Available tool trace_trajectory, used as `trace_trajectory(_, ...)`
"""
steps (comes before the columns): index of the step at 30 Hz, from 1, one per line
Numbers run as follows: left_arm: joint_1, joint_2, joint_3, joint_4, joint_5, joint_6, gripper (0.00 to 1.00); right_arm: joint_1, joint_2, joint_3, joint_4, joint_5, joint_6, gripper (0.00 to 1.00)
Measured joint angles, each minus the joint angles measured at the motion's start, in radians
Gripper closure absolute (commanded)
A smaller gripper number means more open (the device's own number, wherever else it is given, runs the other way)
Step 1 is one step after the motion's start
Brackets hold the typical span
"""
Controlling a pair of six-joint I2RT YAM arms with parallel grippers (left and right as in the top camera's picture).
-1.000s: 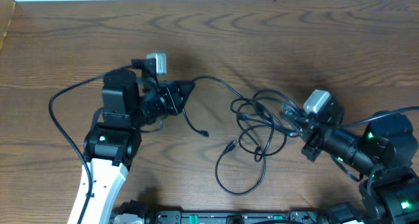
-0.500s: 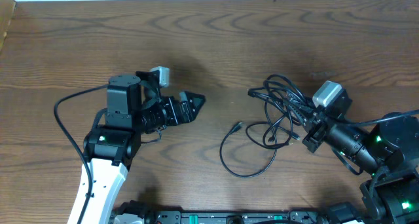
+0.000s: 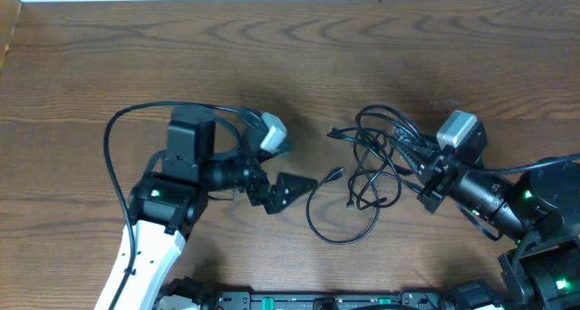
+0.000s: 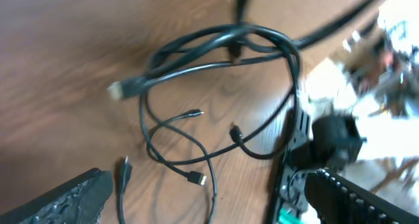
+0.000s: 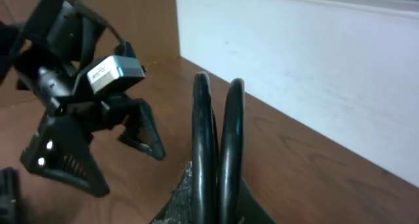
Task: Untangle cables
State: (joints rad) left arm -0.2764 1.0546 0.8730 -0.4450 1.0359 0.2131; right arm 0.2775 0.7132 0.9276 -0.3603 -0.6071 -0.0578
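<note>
Okay, the cables [image 3: 373, 158] hang above the table [image 3: 136, 56], right of centre, as one tangled black bunch. The right end effector [image 3: 424, 176] is clamped on the right side of that bunch. In the right wrist view two black strands [image 5: 215, 139] stand upright, side by side, pinched between its closed fingers [image 5: 180, 198]. From the bunch one long loop [image 3: 340, 230] hangs out toward the near edge of the table. A small plug end [image 3: 333, 175] sticks out on the left side of the bunch and points at the left arm.

The left end effector [image 3: 292, 194] has its fingers spread wide with nothing held. It sits just left of the plug end and is not touching it. In the left wrist view both fingers [image 4: 69, 196] show at the bottom corners, far apart. The cables [image 4: 219, 44] lie ahead of them: a big ring of strands, thinner cords crossing below it, and several small plugs [image 4: 194, 179]. That view is blurred toward the right. I cannot tell how many separate cords are in the bunch.
</note>
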Motion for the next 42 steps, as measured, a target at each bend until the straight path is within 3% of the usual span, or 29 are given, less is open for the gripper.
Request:
trace_trajectory(6, -0.06, 0.0, 0.0, 0.071, -0.047, 0.161, 0.02, 0.0, 0.0, 0.0, 0.026, -0.08, 0.032, 0.99)
trace_trajectory(16, -0.108, 0.0, 0.0, 0.22, -0.124, 0.229, 0.03, 0.0, 0.0, 0.0, 0.109, -0.263, 0.088, 0.99)
trace_trajectory(17, -0.11, 0.0, 0.0, 0.219, -0.126, 0.23, 0.14, 0.0, 0.0, 0.001, 0.118, -0.277, 0.095, 0.99)
trace_trajectory(19, -0.111, 0.0, 0.0, 0.218, -0.129, 0.23, 0.56, 0.0, 0.0, 0.001, 0.127, -0.296, 0.107, 0.99)
trace_trajectory(20, -0.111, 0.0, 0.0, 0.218, -0.131, 0.235, 0.93, 0.0, 0.0, 0.001, 0.126, -0.303, 0.111, 0.99)
trace_trajectory(25, -0.111, -0.001, 0.0, 0.227, -0.136, 0.232, 0.92, -0.003, 0.0, 0.002, 0.092, -0.288, 0.123, 0.99)
trace_trajectory(30, -0.111, -0.036, 0.0, 0.293, -0.144, 0.146, 0.93, -0.028, 0.001, 0.007, -0.05, -0.149, 0.111, 0.99)
trace_trajectory(42, -0.069, -0.345, 0.0, 0.525, -0.149, -0.085, 0.93, -0.064, 0.062, 0.008, -0.249, 0.199, 0.055, 0.99)
